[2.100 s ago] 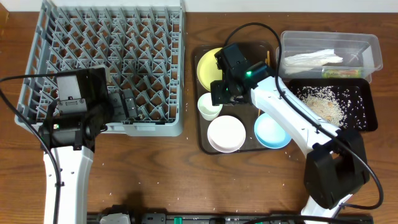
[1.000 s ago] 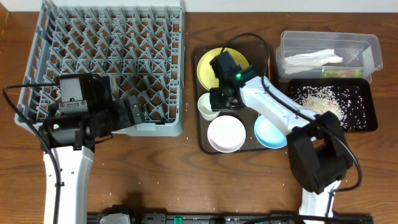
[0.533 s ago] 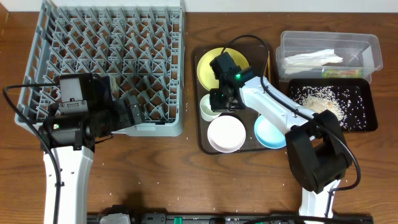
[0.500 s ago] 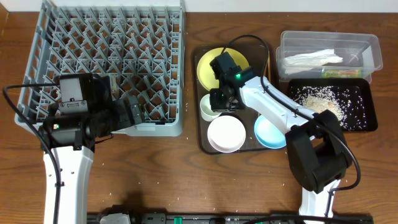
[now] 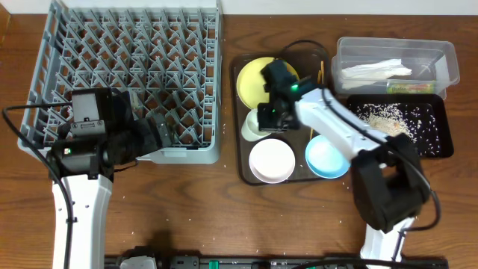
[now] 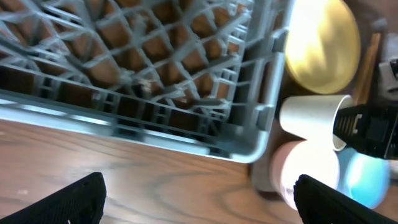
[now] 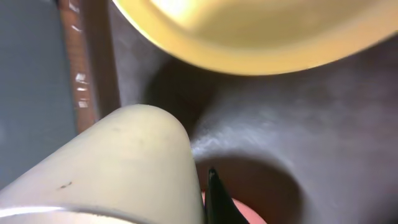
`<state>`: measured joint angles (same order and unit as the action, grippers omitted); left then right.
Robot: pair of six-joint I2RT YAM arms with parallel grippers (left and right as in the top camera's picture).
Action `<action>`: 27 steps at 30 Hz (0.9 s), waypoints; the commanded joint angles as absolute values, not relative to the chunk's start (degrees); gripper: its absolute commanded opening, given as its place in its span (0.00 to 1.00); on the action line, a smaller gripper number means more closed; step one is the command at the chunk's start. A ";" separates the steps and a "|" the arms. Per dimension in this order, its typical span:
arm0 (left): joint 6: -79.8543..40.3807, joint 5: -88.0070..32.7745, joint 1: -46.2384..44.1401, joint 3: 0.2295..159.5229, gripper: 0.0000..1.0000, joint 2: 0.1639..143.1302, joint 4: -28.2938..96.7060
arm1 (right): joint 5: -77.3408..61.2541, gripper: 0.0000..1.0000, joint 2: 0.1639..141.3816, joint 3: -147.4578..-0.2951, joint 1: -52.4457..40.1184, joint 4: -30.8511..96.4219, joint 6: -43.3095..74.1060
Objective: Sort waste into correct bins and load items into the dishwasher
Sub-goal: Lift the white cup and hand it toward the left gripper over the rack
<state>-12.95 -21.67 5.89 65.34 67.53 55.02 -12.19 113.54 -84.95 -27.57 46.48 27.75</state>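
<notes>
The small white cup (image 5: 250, 127) leans on its side in the brown tray, between the round yellow plate (image 5: 252, 78) and the white bowl (image 5: 272, 160). My right gripper (image 5: 267, 120) is shut on the cup's rim. In the right wrist view one black fingertip (image 7: 214, 199) presses the cup wall (image 7: 118, 168); the other is hidden. The light-blue bowl (image 5: 326, 157) and the chopsticks (image 5: 323, 71) also lie in the tray. My left gripper (image 5: 168, 134) stands open at the near right corner of the grey dishwasher rack (image 5: 134, 60), holding nothing. The left wrist view shows the tipped cup (image 6: 308, 118) beyond the rack corner (image 6: 255, 149).
At the right, the clear tub (image 5: 448, 63) holds a white napkin (image 5: 377, 71) and a yellow-green wrapper (image 5: 409, 87). The black tray (image 5: 442, 138) in front of it holds rice (image 5: 388, 119). The brown serving tray (image 5: 243, 172) lies between the rack and the bins.
My right gripper has closed on the cup's rim, and the cup has tipped over toward the left. The left arm is moving.
</notes>
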 commanded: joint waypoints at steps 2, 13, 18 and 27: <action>-15.68 -36.64 5.69 64.27 0.98 70.76 53.65 | -29.98 0.01 105.65 -85.08 -21.58 45.52 17.58; -8.58 -78.11 5.69 64.27 0.98 84.51 42.48 | -63.31 0.01 104.81 -84.62 -17.78 38.63 6.55; -4.78 -90.13 5.69 64.29 0.98 89.80 41.74 | -67.99 0.01 104.86 -84.62 -20.40 35.27 6.57; -4.73 -90.13 4.89 64.23 0.99 90.43 42.44 | -67.77 0.01 105.23 -84.62 -24.25 30.06 9.23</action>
<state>-6.00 -87.26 5.32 64.95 90.76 42.11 -65.43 104.86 -84.88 -23.88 30.74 8.29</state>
